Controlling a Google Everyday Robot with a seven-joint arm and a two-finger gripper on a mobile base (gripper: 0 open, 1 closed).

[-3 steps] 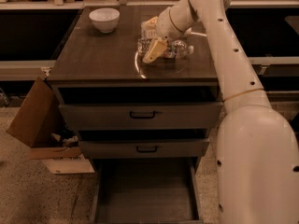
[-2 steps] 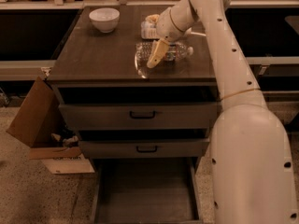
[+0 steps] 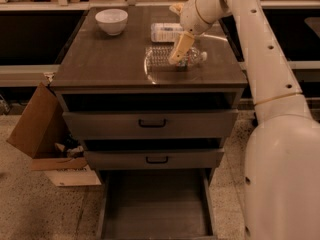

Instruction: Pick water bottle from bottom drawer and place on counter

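End effector [image 3: 179, 50] shifted right, above water bottle [image 3: 160, 59]

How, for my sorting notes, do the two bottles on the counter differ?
The water bottle is bare, ribbed and nearer the counter front; the labelled bottle has a white label and lies behind. The pincer is over both bottles. Both are clear, lying down.
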